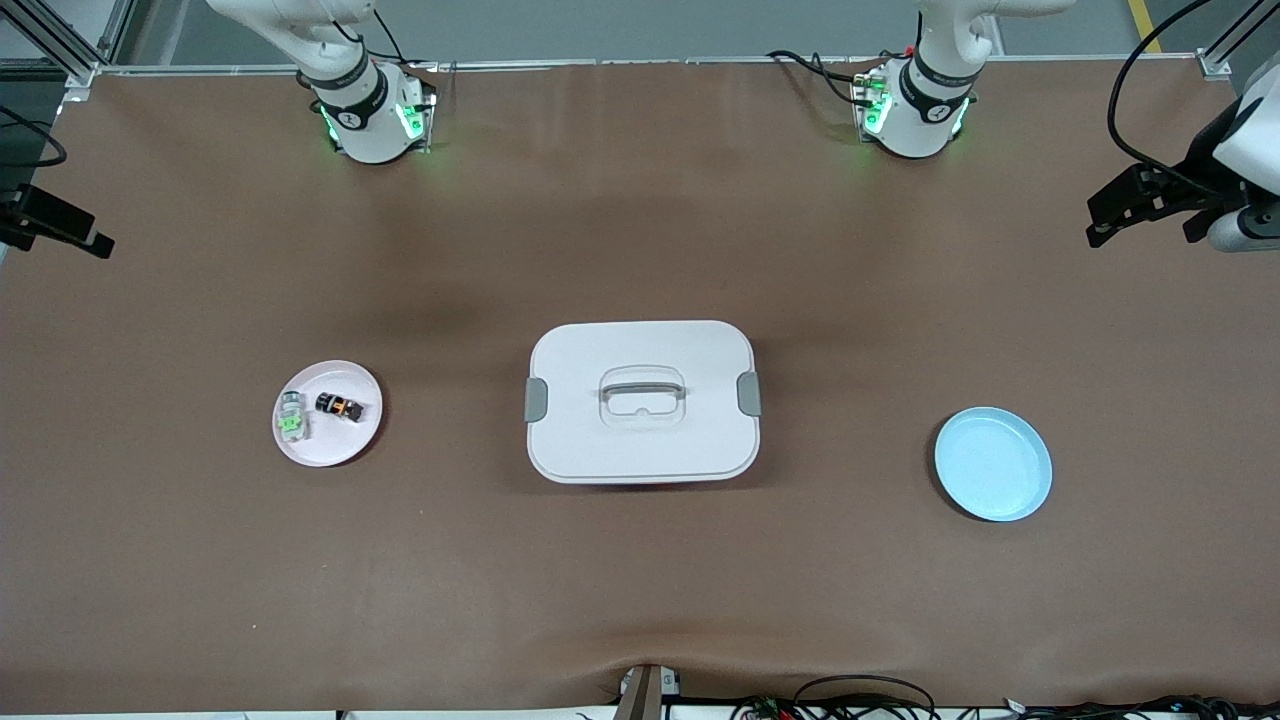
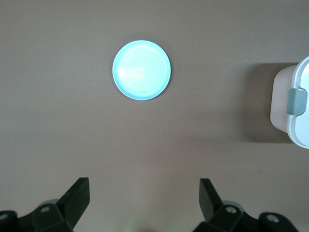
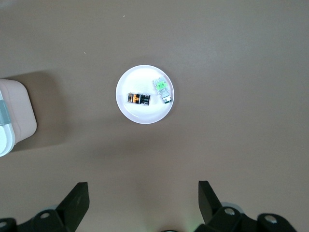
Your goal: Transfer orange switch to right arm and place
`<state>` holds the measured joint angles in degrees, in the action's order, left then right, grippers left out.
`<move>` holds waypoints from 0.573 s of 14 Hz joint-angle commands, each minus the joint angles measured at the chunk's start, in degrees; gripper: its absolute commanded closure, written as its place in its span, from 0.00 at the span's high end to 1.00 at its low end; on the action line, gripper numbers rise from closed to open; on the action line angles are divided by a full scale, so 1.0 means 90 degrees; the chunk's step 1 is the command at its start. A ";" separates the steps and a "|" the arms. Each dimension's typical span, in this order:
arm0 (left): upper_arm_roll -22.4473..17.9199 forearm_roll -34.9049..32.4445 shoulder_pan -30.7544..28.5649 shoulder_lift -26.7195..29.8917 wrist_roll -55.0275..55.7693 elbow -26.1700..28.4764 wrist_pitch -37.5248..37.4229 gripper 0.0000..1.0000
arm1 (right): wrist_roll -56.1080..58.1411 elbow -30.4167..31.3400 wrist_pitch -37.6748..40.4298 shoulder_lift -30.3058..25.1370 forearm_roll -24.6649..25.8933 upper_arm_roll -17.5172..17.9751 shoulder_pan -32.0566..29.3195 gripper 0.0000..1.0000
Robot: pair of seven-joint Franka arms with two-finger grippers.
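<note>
The orange switch (image 1: 339,405) (image 3: 139,98), a tiny black block with an orange middle, lies on a small pink plate (image 1: 352,447) (image 3: 145,119) toward the right arm's end of the table. My right gripper (image 3: 143,189) hangs high over the bare table beside that plate, open and empty. My left gripper (image 2: 144,188) hangs high over the bare table beside a light blue plate (image 1: 993,463) (image 2: 141,70) at the left arm's end, also open and empty. Neither gripper touches anything.
A small clear part with green inside (image 1: 292,420) (image 3: 162,89) shares the pink plate with the switch. A white lidded box (image 1: 600,450) (image 2: 300,128) (image 3: 12,121) with a handle and grey side clips stands in the middle of the table between the two plates.
</note>
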<state>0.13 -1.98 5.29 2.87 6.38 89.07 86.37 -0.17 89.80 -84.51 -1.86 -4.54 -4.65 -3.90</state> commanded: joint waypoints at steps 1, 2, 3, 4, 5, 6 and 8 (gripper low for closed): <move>-0.0025 0.0112 0.0038 0.0150 -0.0025 0.0073 -0.0085 1.00 | 0.0039 0.0129 0.0015 -0.0135 -0.0062 -0.0098 0.0140 1.00; -0.0025 0.0112 0.0038 0.0150 -0.0025 0.0073 -0.0085 1.00 | 0.0049 0.0120 0.0005 -0.0135 -0.0053 -0.0098 0.0150 1.00; -0.0025 0.0112 0.0038 0.0160 -0.0025 0.0073 -0.0095 1.00 | 0.0049 0.0110 0.0005 -0.0135 -0.0024 -0.0079 0.0159 1.00; -0.0025 0.0112 0.0038 0.0160 -0.0015 0.0073 -0.0104 1.00 | 0.0049 0.0071 0.0005 -0.0125 -0.0004 -0.0069 0.0169 1.00; -0.0015 0.0112 0.0047 0.0150 -0.0015 0.0064 -0.0124 1.00 | 0.0049 0.0061 -0.0004 -0.0125 -0.0004 -0.0069 0.0160 1.00; 0.0004 0.0131 0.0047 0.0150 -0.0015 0.0064 -0.0124 1.00 | 0.0049 0.0061 0.0005 -0.0125 -0.0004 -0.0069 0.0159 1.00; 0.0073 0.0132 0.0038 0.0140 -0.0025 0.0054 -0.0124 1.00 | 0.0049 0.0061 0.0005 -0.0125 0.0006 -0.0069 0.0159 1.00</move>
<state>0.51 -1.97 5.40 2.89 6.37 89.08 86.04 -0.17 89.80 -84.54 -1.87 -4.53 -4.65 -3.19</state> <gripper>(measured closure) 0.000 0.000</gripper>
